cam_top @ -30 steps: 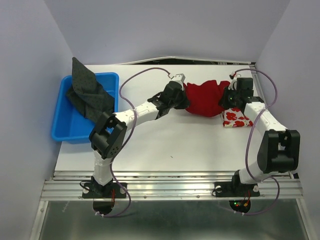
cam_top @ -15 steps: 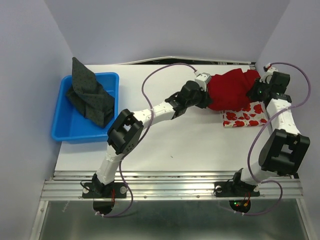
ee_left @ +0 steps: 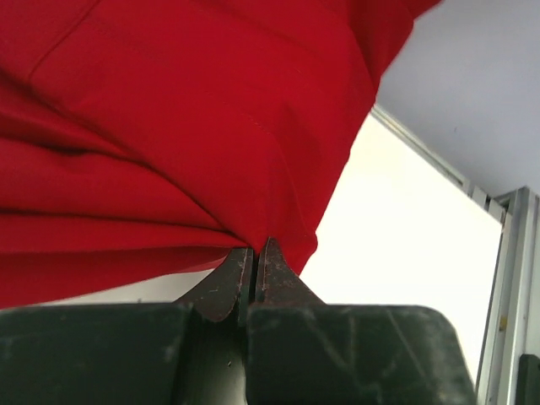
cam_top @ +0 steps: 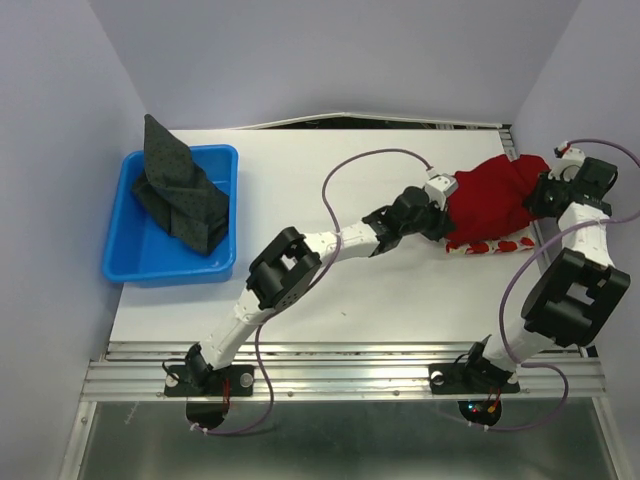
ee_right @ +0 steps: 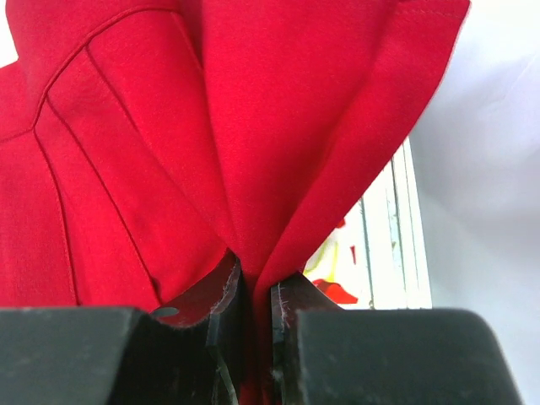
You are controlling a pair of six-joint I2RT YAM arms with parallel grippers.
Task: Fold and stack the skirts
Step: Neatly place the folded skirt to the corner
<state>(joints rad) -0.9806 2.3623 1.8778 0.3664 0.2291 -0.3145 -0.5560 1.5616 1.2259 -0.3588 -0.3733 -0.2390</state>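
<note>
The deep-red skirt (cam_top: 495, 195) hangs stretched between my two grippers at the table's far right, over the white skirt with red flowers (cam_top: 490, 244), of which only a strip shows. My left gripper (cam_top: 445, 212) is shut on the red skirt's left end (ee_left: 253, 245). My right gripper (cam_top: 545, 193) is shut on its right end (ee_right: 253, 278); a bit of the flowered skirt (ee_right: 333, 291) shows past its fingers. The dark grey skirt (cam_top: 180, 195) lies bunched in the blue bin, partly draped over its far edge.
The blue plastic bin (cam_top: 125, 255) stands at the table's left edge. The right wall is close beside my right gripper. The table's right rail (ee_right: 396, 245) runs just past the flowered skirt.
Both grippers have carried the red skirt to the right, from the table's middle-back to above the flowered skirt, which is now mostly covered. The left arm is stretched far across.
</note>
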